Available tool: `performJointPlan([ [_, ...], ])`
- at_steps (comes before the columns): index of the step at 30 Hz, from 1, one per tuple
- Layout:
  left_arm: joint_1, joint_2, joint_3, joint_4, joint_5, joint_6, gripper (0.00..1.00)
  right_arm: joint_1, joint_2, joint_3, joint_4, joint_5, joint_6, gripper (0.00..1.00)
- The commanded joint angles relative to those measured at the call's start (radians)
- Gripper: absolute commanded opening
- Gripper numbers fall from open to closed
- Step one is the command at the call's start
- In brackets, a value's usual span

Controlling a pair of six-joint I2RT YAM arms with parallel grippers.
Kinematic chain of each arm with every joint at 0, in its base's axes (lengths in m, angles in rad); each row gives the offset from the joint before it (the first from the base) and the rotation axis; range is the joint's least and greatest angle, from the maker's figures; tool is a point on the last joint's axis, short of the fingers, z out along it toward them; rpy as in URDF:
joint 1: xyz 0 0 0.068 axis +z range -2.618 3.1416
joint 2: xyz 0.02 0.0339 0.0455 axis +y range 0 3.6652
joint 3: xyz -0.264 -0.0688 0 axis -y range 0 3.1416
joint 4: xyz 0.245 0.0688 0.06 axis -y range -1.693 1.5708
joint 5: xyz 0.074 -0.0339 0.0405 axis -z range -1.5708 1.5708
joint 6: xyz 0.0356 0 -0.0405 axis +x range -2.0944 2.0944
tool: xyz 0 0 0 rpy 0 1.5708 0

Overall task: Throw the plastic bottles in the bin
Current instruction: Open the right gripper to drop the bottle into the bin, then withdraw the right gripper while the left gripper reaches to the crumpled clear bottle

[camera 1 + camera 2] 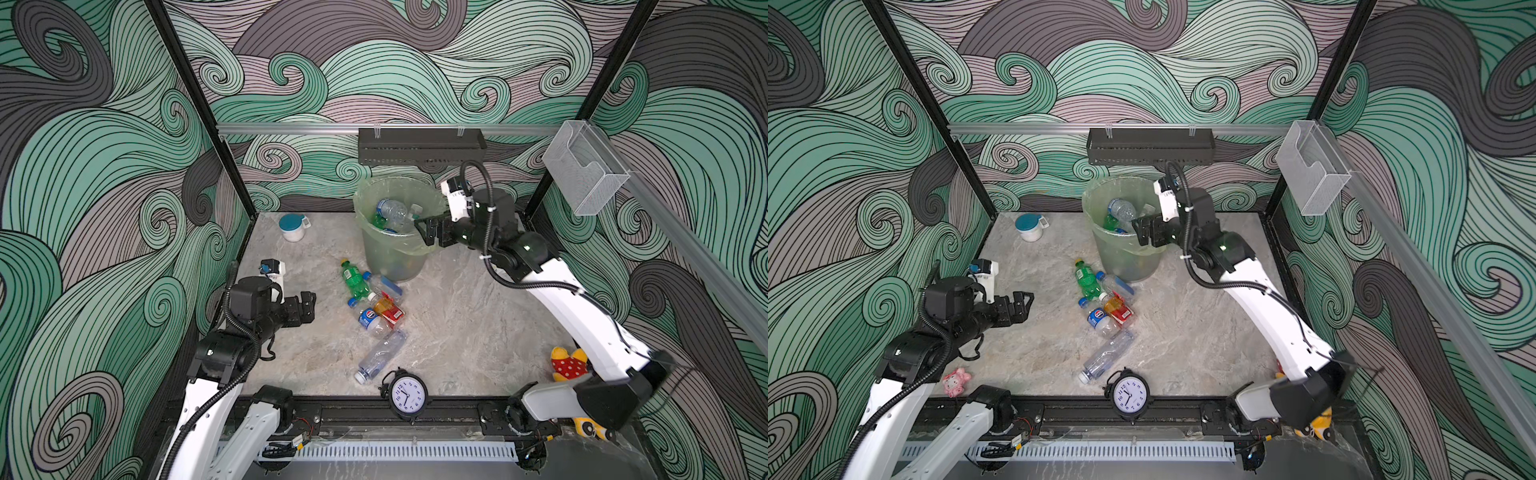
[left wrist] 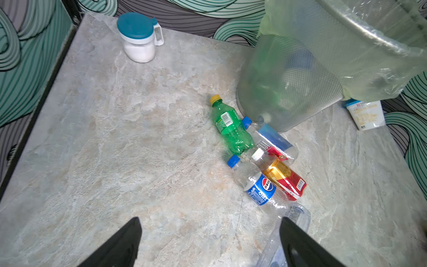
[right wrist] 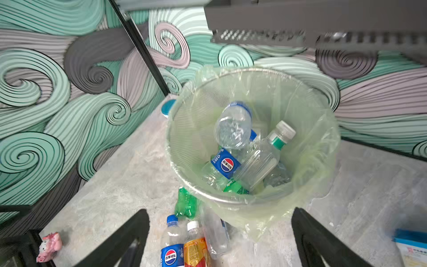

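Plastic bottles (image 1: 370, 320): we count five lying in a loose cluster on the surface (image 1: 457, 332), running from the foot of the bin (image 1: 390, 257) toward the front edge. More lie inside the bin. Wide bare surface to their left. The clear bottle (image 1: 380, 355) has its cap just beside the clock (image 1: 407, 395).

Right end effector (image 1: 423, 233) over the bin's near rim, jaws wide, empty, arm stretched forward. Left end effector (image 1: 306, 307) well apart from the cluster, jaws wide, empty.

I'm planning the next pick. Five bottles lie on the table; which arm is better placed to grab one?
Likely left. The left gripper is open, facing the green bottle and its neighbours; the right gripper, open and empty, is at the bin.
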Motion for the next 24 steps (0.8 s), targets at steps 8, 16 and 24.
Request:
performJointPlan([
  [8, 0.003, 0.078, -0.027, 0.13, 0.332, 0.014, 0.93, -0.01, -0.279, -0.317, -0.011, 0.091, 0.033, 1.0],
  [16, -0.039, 0.063, -0.1, 0.181, 0.48, -0.007, 0.91, -0.031, -0.357, -0.492, -0.031, 0.092, 0.133, 1.0],
  [24, -0.23, 0.125, -0.154, 0.202, 0.316, -0.008, 0.91, -0.063, -0.373, -0.571, -0.044, 0.099, 0.178, 1.0],
])
